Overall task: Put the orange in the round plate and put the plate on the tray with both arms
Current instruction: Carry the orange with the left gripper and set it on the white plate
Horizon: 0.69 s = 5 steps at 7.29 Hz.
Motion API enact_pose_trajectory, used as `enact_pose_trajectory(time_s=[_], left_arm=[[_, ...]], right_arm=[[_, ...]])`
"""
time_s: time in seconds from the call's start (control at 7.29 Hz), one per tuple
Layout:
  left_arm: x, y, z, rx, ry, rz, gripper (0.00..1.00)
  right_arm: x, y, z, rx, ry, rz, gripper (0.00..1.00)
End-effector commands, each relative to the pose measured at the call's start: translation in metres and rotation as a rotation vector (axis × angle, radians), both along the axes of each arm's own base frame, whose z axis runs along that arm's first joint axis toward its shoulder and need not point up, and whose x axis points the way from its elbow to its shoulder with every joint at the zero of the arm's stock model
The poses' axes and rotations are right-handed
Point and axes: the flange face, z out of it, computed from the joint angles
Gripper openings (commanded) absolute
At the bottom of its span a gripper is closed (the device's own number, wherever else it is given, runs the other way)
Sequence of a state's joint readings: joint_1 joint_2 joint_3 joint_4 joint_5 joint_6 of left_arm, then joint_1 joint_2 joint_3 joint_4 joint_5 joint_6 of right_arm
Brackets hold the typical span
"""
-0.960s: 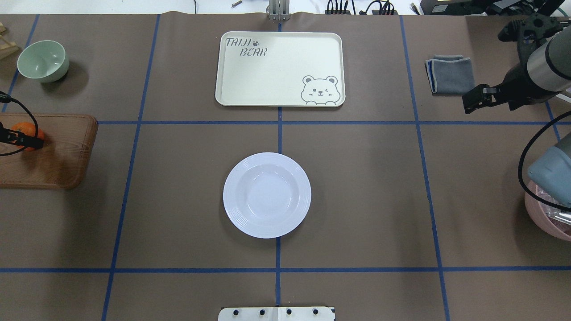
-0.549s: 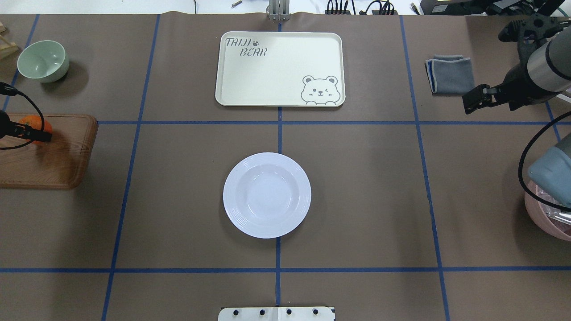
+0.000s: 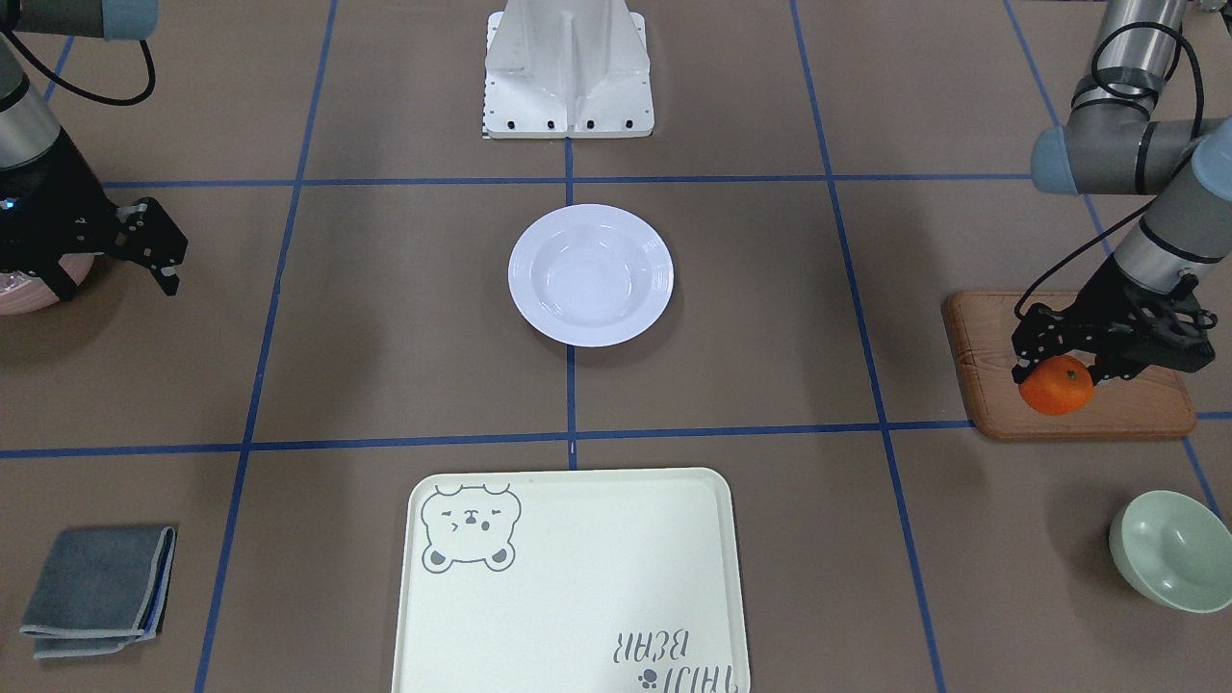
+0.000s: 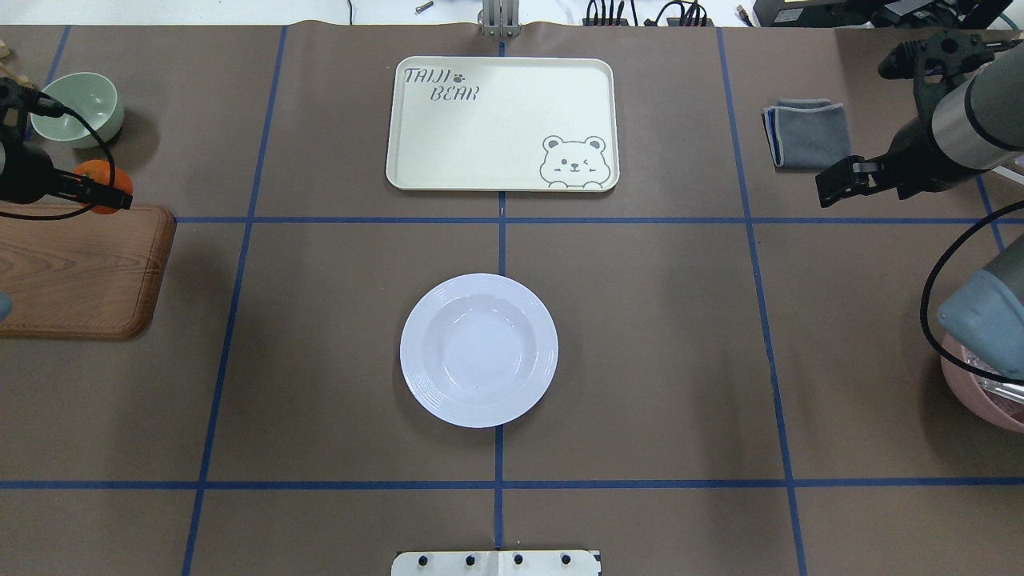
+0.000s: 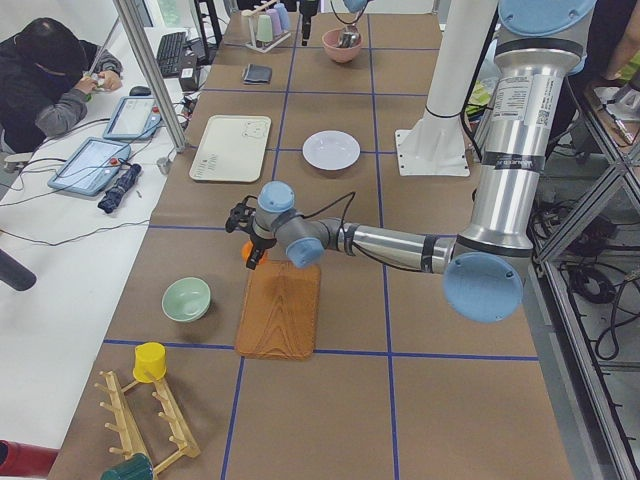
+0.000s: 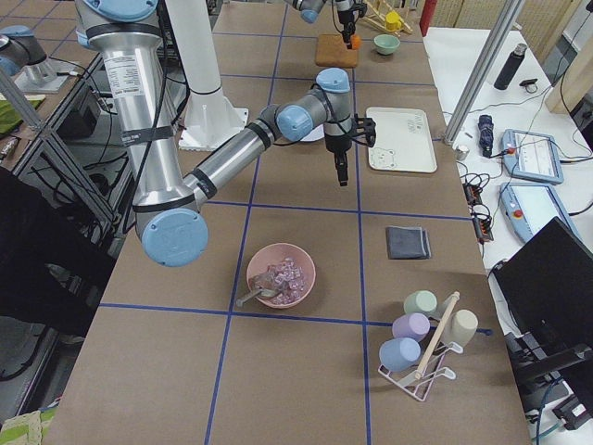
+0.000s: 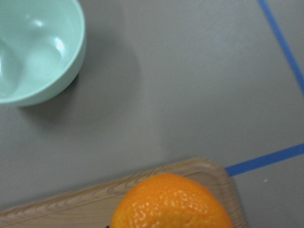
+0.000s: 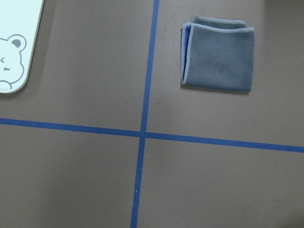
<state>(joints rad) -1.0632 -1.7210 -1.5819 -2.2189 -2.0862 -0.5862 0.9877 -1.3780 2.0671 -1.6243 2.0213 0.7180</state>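
Small bright-orange mandarin (image 4: 94, 173) is up off the brown wooden board (image 4: 80, 272). 1 s ago it sat on the wood w/ your left pincer (image 3: 1059, 364) round it; now it hangs clenched in that grip, board just below the pincer. Right pincer (image 3: 159, 252), released & empty, crept twd the cream rectangular bear tray (image 4: 416, 160). Pick looks done. Next: carry to the glossy white round plate (image 4: 416, 352), well apart, btwn both pincers.
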Motion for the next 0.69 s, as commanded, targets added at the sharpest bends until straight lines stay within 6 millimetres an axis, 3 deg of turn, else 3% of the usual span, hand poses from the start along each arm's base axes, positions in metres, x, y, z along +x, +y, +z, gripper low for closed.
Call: enact_pose_trajectory(time_s=[0.0,0.27,0.41,0.55], left_arm=[[0.041,0.002,-0.094,-0.065,0.032,-0.016,0.00],[0.153,0.030,-0.157,-0.105,0.091,-0.075,0.00],[0.196,0.042,-0.199,-0.148,0.106,-0.097,0.00],[0.246,0.059,-0.253,-0.197,0.084,-0.127,0.00]], right_arm=[[-0.017,0.007,-0.013,0.083,-0.058,-0.034,1.00],[-0.030,0.013,-0.026,0.148,-0.110,-0.060,1.00],[-0.037,0.016,-0.032,0.154,-0.155,-0.045,1.00],[-0.058,0.020,-0.041,0.139,-0.228,-0.013,1.00]])
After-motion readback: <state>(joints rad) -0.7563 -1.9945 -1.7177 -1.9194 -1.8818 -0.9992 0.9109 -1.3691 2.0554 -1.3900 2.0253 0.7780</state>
